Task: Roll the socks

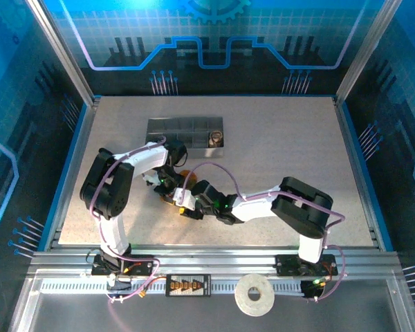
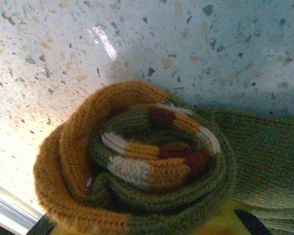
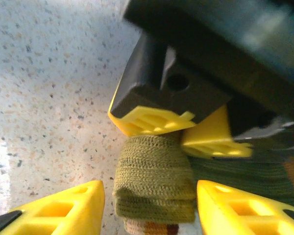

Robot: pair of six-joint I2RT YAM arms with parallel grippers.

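Top: left gripper [image 1: 167,187] and right gripper [image 1: 186,207] meet tip to tip.
Left wrist: olive sock [image 2: 157,161] coiled tight, close ahead of left gripper.
Right wrist: right gripper spread, straddling the olive sock's folded end; left gripper clamped on it just beyond.

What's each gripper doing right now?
Left gripper: shut on the olive green sock.
Right gripper: open, fingers either side of that sock.
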